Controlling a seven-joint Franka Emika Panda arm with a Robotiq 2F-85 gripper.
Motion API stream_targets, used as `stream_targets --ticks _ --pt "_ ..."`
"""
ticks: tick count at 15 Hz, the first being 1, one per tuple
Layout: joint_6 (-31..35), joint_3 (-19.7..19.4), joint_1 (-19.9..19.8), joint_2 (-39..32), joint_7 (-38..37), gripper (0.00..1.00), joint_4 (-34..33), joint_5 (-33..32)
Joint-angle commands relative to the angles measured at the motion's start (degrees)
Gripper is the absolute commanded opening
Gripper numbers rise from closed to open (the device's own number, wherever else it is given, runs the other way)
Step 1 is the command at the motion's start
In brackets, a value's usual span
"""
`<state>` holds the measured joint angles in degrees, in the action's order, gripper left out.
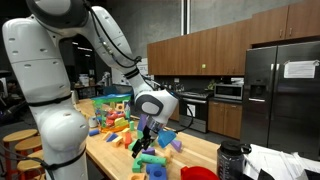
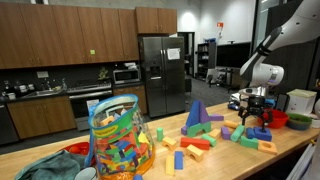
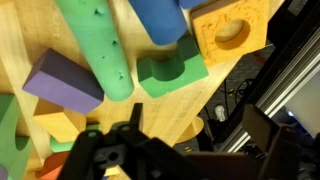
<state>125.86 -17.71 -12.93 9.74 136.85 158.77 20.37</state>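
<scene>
Under the gripper [image 1: 143, 140], a pale butcher-block tabletop [image 1: 205, 152] is stretching across the room; well behind the gripper, a stainless-steel refrigerator [image 2: 160, 72] is standing against the far wall, a white sheet of paper [image 2: 173, 52] hanging on its door; brown wooden cabinets [image 2: 60, 35] are running along the wall beside it and above a dark countertop [image 2: 35, 95]; a microwave [image 2: 126, 74] is sitting in a niche just beside the refrigerator; a stainless oven [image 2: 88, 100] is sitting under the countertop; farther off past the refrigerator, a ceiling light [image 2: 222, 22] is glowing in a dim open area; even indoor light is falling on the tabletop.
</scene>
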Motion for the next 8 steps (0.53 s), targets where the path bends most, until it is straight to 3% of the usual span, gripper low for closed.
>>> stream_targets --ticks 1,8 --pt "-2.2 0.67 1.22 2.99 0.73 1.0 0.48 -0.51" --pt "-5.77 1.62 3.2 1.67 1.42 1.0 0.03 -0.31"
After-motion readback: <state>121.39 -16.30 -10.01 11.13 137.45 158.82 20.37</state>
